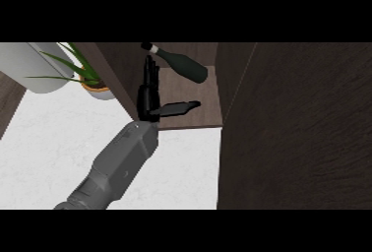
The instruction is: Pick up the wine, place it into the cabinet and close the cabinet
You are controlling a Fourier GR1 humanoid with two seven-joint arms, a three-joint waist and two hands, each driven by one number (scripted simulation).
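Note:
The dark green wine bottle (pixel 185 65) lies tilted inside the open wooden cabinet (pixel 190 118), its black-capped neck pointing to the upper left. My left hand (pixel 149 101) reaches into the cabinet from the lower left. Its fingers (pixel 150 74) stretch straight along the cabinet's left wall, just left of the bottle's neck, and its thumb (pixel 178 108) sticks out to the right below the bottle. The hand is open and holds nothing. The right hand does not show.
The cabinet's dark door (pixel 305 128) stands open and fills the right side. A potted green plant (pixel 93 78) and a pale grey rounded object (pixel 40 66) stand at the upper left on the white counter (pixel 51 147).

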